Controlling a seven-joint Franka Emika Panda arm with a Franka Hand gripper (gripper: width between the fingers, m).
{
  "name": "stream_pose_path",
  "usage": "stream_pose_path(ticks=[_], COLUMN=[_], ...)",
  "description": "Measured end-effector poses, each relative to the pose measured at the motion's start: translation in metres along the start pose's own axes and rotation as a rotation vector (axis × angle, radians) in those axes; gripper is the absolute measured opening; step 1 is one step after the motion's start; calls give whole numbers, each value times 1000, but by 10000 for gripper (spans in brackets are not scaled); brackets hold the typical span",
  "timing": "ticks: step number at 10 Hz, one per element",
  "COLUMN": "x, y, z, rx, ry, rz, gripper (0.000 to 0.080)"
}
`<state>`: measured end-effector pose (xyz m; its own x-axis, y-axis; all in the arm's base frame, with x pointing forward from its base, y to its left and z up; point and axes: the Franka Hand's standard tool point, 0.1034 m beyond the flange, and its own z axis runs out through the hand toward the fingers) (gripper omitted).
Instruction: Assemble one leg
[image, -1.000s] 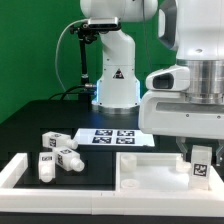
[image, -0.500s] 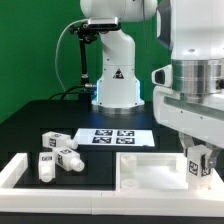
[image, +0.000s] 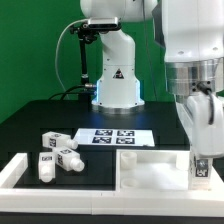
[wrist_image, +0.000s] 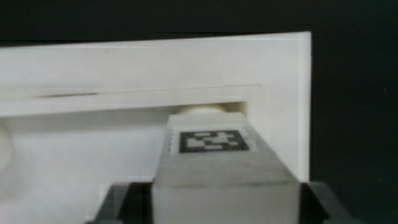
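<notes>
- Gripper (image: 202, 158): at the exterior view's right, lowered over the panel's right corner; clamped on the leg, fingers (wrist_image: 317, 202) pressed against both sides of it in the wrist view.
- Leg (wrist_image: 221, 160): white square-section post, held upright in the exterior view, marker tag (wrist_image: 215, 141) facing the wrist camera; lower end at the panel's corner, contact not discernible.
- Wide flat white panel (image: 150, 172): lying at the front of the table, raised corners visible; fills most of the wrist view behind the held leg.
- Loose white legs (image: 56, 157): a group with marker tags, lying on the table at the exterior view's left, well apart from the gripper.
- Marker board (image: 113, 137): flat on the black table (image: 40, 118), between the loose legs and the arm's base, several tags showing.
- White L-shaped rail (image: 18, 172): along the front left edge of the table.
- Backdrop (image: 30, 50): green.
</notes>
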<state>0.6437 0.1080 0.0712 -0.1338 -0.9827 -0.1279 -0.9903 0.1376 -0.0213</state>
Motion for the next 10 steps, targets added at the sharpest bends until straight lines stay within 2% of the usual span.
stream_pose_path(ticks=[4, 5, 6, 7, 8, 9, 10], x=[-1, -1, -1, -1, -2, -6, -9], y=[0, 0, 1, 1, -1, -5, -10], z=[0, 0, 0, 0, -2, -14, -28], rx=[3, 3, 2, 3, 6, 22, 40], ry=[8, 9, 9, 9, 6, -3, -12], rz=[140, 135, 129, 127, 112, 87, 57], gripper=[285, 395, 395, 574, 574, 635, 635])
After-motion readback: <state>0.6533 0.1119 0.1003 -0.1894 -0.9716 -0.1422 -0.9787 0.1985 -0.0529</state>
